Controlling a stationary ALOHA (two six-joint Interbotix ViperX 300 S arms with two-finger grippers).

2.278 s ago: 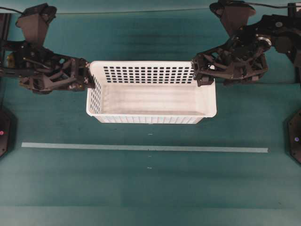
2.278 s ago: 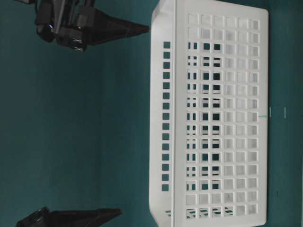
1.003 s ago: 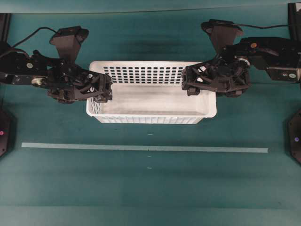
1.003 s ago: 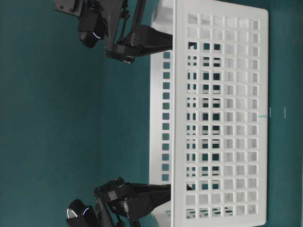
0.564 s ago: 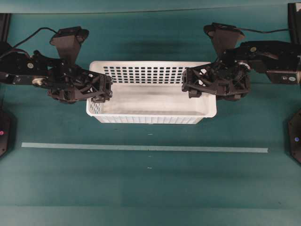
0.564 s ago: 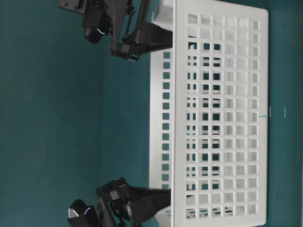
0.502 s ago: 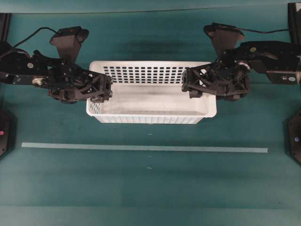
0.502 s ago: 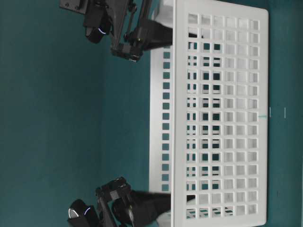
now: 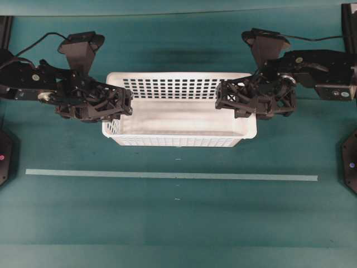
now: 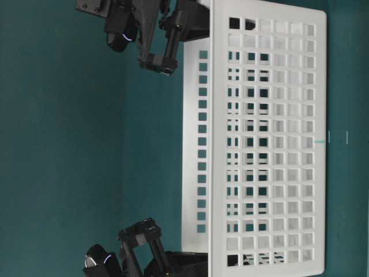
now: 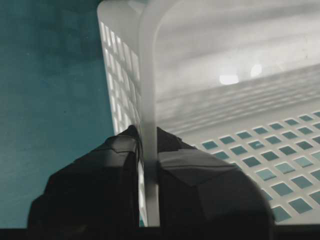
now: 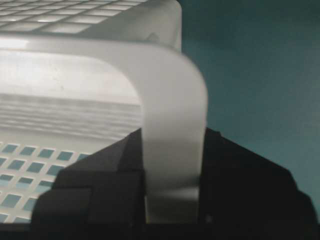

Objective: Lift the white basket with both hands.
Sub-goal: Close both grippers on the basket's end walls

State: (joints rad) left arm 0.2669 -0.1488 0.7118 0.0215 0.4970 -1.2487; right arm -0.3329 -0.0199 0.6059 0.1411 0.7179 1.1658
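The white basket [image 9: 178,118] stands on the teal table, long side facing the front. My left gripper [image 9: 114,106] is at its left end, with one finger outside the wall and one inside. In the left wrist view the jaws press on the thin end rim [image 11: 148,75], so my left gripper [image 11: 148,137] is shut on it. My right gripper [image 9: 245,102] is at the right end. In the right wrist view my right gripper [image 12: 172,145] is shut on the thin end wall. The table-level view shows the basket [image 10: 213,144] with a gripper at each end.
A pale tape strip [image 9: 167,176] runs across the table in front of the basket, with small marks near its middle. Black arm bases sit at the left edge [image 9: 4,156] and the right edge [image 9: 350,167]. Teal table surface lies all round the basket.
Both grippers, open astride the basket's end walls a second ago, have shut on the rims. The basket has barely shifted.
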